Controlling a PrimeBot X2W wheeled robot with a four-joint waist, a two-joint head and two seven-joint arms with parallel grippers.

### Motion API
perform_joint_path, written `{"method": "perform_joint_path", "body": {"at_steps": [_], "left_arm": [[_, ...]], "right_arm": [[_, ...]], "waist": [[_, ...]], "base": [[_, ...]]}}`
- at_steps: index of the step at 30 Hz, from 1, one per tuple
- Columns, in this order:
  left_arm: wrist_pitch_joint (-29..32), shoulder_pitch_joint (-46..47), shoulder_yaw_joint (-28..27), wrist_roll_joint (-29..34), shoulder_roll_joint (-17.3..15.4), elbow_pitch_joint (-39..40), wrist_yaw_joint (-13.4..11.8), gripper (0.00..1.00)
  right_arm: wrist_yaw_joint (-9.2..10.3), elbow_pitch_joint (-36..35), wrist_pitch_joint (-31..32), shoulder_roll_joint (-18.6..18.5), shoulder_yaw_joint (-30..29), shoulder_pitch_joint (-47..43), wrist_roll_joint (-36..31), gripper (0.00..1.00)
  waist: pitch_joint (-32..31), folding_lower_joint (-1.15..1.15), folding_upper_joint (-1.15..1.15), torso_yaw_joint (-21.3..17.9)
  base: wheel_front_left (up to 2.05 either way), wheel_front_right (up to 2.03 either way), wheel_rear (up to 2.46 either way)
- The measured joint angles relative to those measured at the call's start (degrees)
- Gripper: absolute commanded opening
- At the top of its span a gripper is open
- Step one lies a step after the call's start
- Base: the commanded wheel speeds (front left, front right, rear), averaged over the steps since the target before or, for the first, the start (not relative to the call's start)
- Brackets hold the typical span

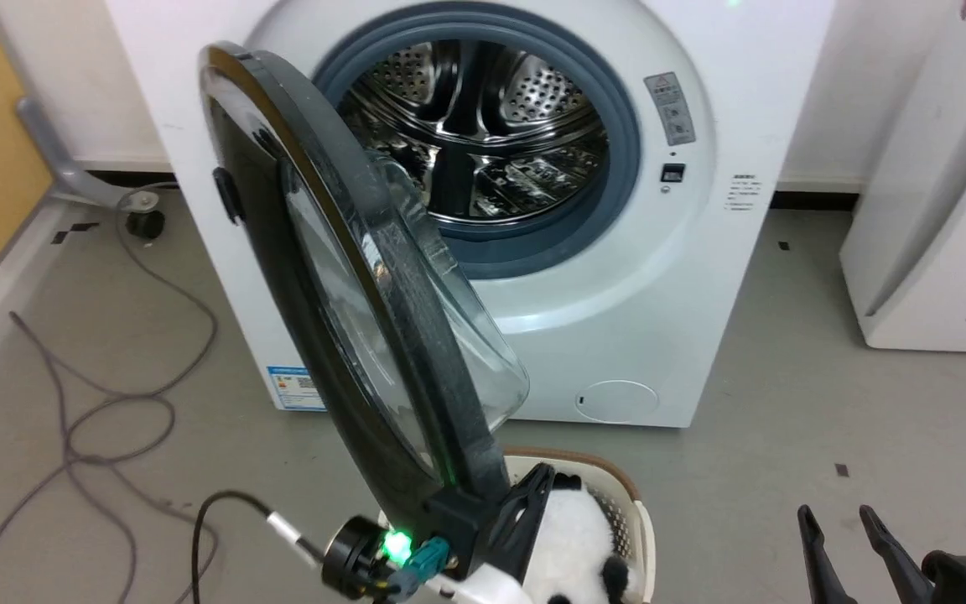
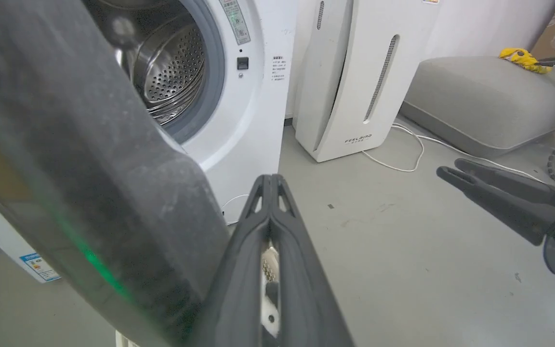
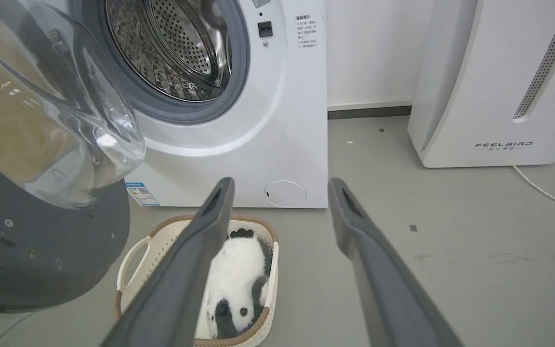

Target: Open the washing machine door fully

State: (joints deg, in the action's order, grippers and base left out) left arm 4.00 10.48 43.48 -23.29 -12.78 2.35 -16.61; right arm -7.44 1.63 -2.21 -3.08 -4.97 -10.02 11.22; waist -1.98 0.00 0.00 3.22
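Observation:
The white washing machine [image 1: 659,277] stands ahead with its steel drum [image 1: 483,126] exposed. Its black round door [image 1: 349,319] swings out toward me from hinges on the left, roughly edge-on, with the glass bowl [image 1: 466,335] bulging to the right. My left gripper [image 1: 533,503] is shut, fingers together with nothing between them, and lies against the inner side of the door's free rim [image 2: 89,168]. The right gripper [image 3: 281,185] hangs open low on the right, well apart from the door [image 3: 41,250].
A white basket [image 3: 133,250] holding a panda plush [image 3: 239,270] sits on the floor under the door's edge. The white FEELBIRD appliance [image 1: 936,210] stands to the right. Cables [image 1: 97,403] trail over the floor at left. A grey cushion [image 2: 489,96] lies further right.

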Motion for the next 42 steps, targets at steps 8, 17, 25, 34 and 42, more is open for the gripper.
{"method": "perform_joint_path", "body": {"at_steps": [8,17,25,34,42], "left_arm": [[-1.3,-4.78,-1.34,0.49,-3.01,5.05,-3.49,0.0],[-4.35,-10.0,-4.77,0.55,-4.99,10.62,-8.18,0.0],[-8.45,-13.63,-10.55,-0.42,-7.5,12.76,-11.52,0.0],[-15.11,-15.04,-23.45,-6.08,-13.58,6.15,-10.78,0.0],[-18.28,-15.06,-32.77,-9.77,-15.06,-3.28,-6.71,0.0]], "right_arm": [[0.0,0.16,-0.18,0.01,-0.41,0.02,-0.11,1.0],[0.0,-0.67,-0.08,0.03,-2.02,0.03,-2.6,1.0],[0.0,-0.86,0.02,0.03,-2.18,0.03,-2.57,1.0],[0.0,-1.34,0.12,0.04,-1.2,0.1,-2.57,1.0],[0.0,-1.36,0.09,0.05,-1.13,0.08,-2.09,1.0]], "waist": [[-0.16,0.0,0.0,3.63],[-0.18,0.0,0.0,8.82],[0.05,0.0,0.0,12.76],[0.29,0.0,0.0,12.77],[0.34,0.0,0.0,11.08]], "base": [[0.0,0.0,0.0],[0.0,0.0,0.0],[0.0,0.0,0.0],[0.0,0.0,0.0],[0.0,0.0,0.0]]}}
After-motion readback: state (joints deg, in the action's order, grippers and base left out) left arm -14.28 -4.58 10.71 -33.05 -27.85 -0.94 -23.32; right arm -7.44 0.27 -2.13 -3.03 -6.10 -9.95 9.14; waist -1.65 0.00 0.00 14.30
